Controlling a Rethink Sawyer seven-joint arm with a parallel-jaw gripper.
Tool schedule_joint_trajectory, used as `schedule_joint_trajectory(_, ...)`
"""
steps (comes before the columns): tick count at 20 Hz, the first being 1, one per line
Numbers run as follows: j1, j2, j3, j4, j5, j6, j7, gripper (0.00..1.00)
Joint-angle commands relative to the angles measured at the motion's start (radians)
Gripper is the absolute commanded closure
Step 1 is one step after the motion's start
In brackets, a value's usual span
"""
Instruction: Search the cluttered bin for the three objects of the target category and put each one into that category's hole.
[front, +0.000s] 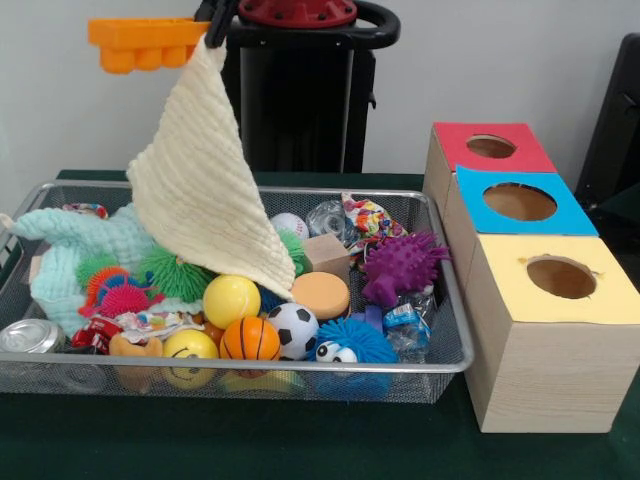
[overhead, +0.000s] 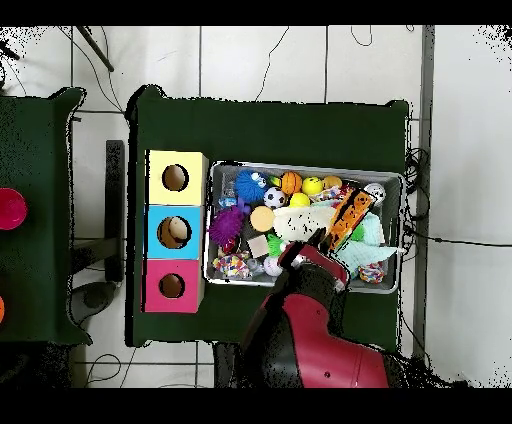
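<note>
My gripper (front: 213, 28) is at the top edge, shut on one corner of a cream cloth (front: 205, 190). The cloth hangs from it as a wide sheet, and its lower edge still rests on the toys in the wire mesh bin (front: 250, 368). An orange ridged piece (front: 145, 42) sticks out to the left beside the gripper. From overhead, the gripper (overhead: 325, 240) is over the middle of the bin (overhead: 305, 284), with the cloth (overhead: 305, 220) spread under it. Three boxes stand beside the bin, with a red hole (front: 491, 146), a blue hole (front: 519, 201) and a yellow hole (front: 561, 277).
The bin holds a mint cloth (front: 80, 240), a yellow ball (front: 231, 300), a basketball (front: 250, 340), a soccer ball (front: 293, 328), a purple spiky toy (front: 400, 265), a blue spiky ball with eyes (front: 350, 345), an orange disc (front: 320, 295), a wooden block (front: 328, 255) and a can (front: 30, 335).
</note>
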Motion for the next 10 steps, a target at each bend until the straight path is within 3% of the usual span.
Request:
schedule_joint_trajectory(1,-0.04,0.033,0.132,-0.042,-0.067,-0.018,0.045,1.0)
schedule_joint_trajectory(10,-0.092,0.019,0.218,-0.044,-0.095,0.019,0.04,1.0)
